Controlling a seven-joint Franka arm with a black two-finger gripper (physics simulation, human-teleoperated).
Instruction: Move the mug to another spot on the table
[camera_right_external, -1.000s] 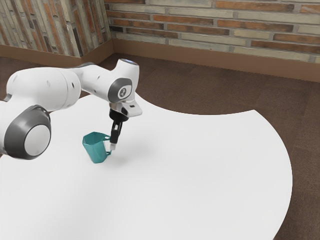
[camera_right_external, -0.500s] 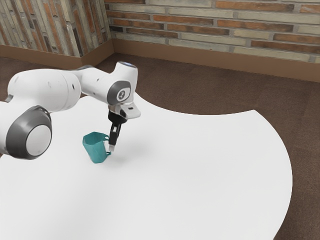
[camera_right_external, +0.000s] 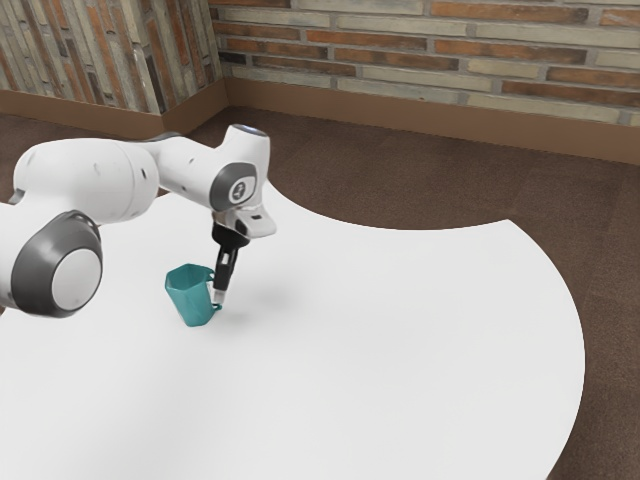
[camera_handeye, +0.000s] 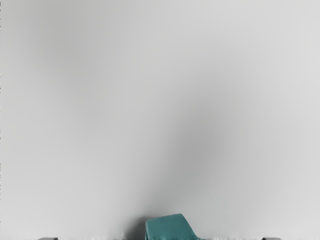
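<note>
On the white tabletop (camera_right_external: 400, 350), toward the exterior view's left: teal tapered mug (camera_right_external: 190, 297), black two-finger tool (camera_right_external: 219, 296) down at its handle side. Can't tell if it's gripping. Looks like the grasp step; next needs a confirmed hold, then a lift.

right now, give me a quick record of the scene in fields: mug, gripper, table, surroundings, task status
mug: teal mug, opening up, on the exterior view's left part of the table
gripper: gripper down low at the mug's handle, on the mug's exterior-view right side
table: white table, rounded edge
surroundings: brown floor, brick wall
task status: mug appears to rest on the table, not lifted
</note>
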